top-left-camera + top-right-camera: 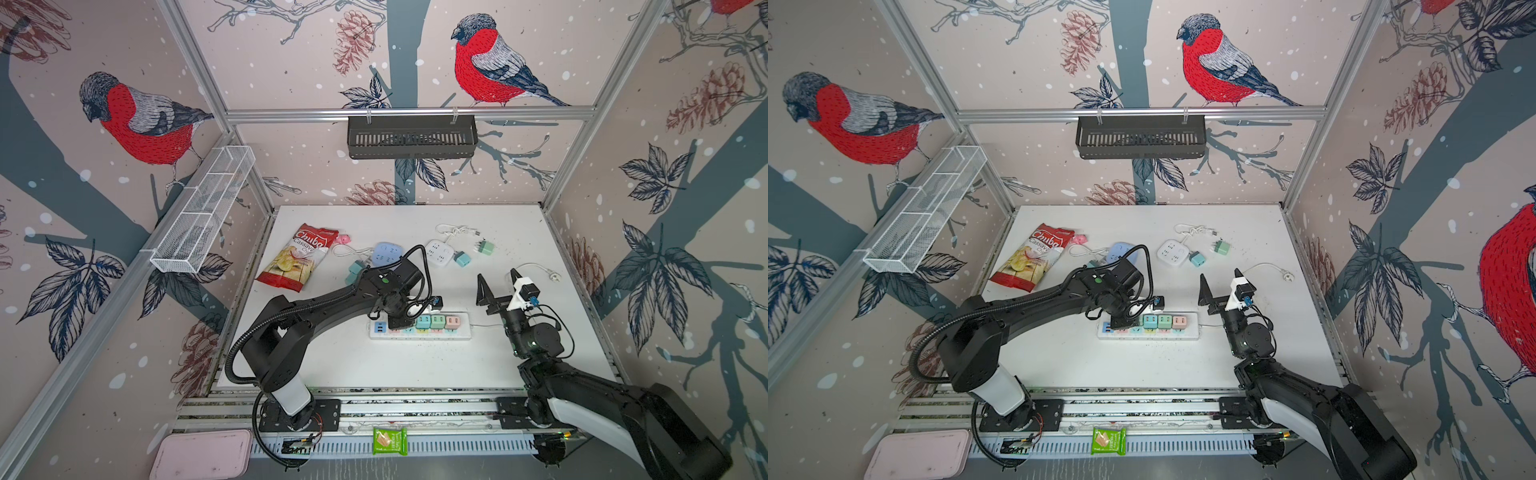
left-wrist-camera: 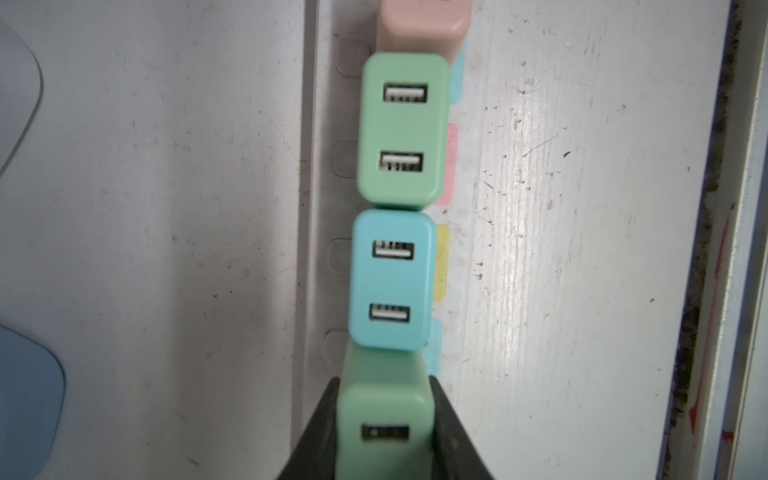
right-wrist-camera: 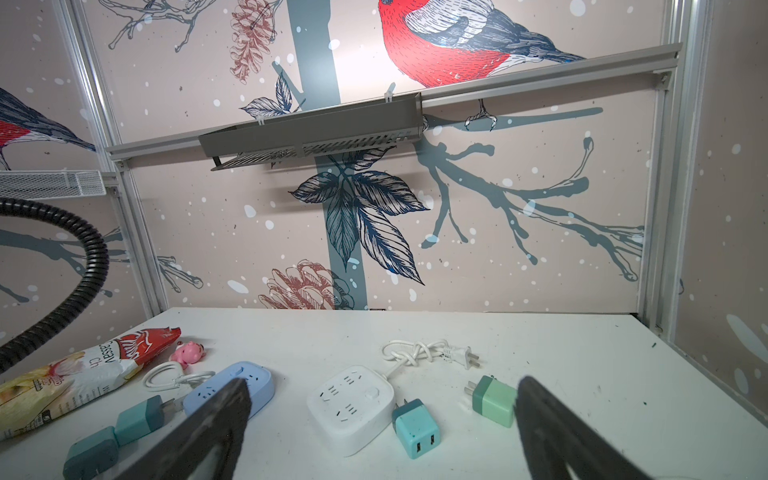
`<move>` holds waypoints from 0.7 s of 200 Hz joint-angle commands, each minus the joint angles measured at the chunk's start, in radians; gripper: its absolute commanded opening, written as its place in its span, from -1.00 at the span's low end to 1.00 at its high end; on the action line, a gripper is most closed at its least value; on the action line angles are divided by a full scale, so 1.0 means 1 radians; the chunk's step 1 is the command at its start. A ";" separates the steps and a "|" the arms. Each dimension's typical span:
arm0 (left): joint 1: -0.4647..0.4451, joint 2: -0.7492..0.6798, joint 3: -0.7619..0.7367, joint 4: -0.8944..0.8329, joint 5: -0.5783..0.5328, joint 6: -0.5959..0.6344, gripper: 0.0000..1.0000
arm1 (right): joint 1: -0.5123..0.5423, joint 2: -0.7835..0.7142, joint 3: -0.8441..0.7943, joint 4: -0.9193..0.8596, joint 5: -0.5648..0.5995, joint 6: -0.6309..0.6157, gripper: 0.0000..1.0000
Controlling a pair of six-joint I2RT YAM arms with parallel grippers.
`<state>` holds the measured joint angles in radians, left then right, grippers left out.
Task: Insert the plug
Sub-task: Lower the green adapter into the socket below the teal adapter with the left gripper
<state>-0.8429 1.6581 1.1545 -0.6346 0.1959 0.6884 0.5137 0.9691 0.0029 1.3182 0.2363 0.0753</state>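
A white power strip (image 1: 428, 334) lies across the front middle of the table, in both top views. Blue (image 1: 379, 327), teal (image 1: 424, 322), green (image 1: 437, 321) and pink (image 1: 451, 322) plugs stand in it. My left gripper (image 1: 402, 323) is down on the strip between the blue and teal ones. In the left wrist view its black fingers (image 2: 453, 440) are shut on a green plug (image 2: 384, 415), upright right beside the teal plug (image 2: 390, 278). Its prongs are hidden. My right gripper (image 1: 497, 275) hangs open and empty, off the strip's right end.
At the back lie a chips bag (image 1: 297, 257), a pink toy (image 1: 344, 239), a blue socket cube (image 1: 386, 254), a white socket cube (image 3: 351, 401) and loose teal (image 3: 415, 432) and green (image 3: 494, 399) plugs. A white cable (image 1: 536, 266) runs behind my right gripper.
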 commanded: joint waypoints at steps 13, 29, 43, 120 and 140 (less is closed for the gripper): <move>-0.018 -0.001 -0.002 -0.039 0.027 0.025 -1.00 | -0.001 0.000 -0.074 0.018 -0.012 0.004 0.99; -0.018 -0.007 0.001 -0.046 0.015 0.026 -1.00 | 0.000 -0.001 -0.073 0.018 -0.012 0.004 0.99; -0.018 -0.019 -0.007 -0.041 0.004 0.026 -1.00 | -0.003 0.000 -0.074 0.018 -0.014 0.004 0.99; -0.017 0.004 -0.005 -0.044 -0.023 0.016 -1.00 | -0.002 -0.001 -0.073 0.018 -0.015 0.006 0.99; -0.017 0.012 -0.003 -0.043 -0.023 0.014 -1.00 | -0.003 0.000 -0.073 0.018 -0.017 0.005 0.99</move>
<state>-0.8593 1.6566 1.1519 -0.6407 0.1787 0.6949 0.5117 0.9691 0.0029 1.3178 0.2325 0.0784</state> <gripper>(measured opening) 0.300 0.997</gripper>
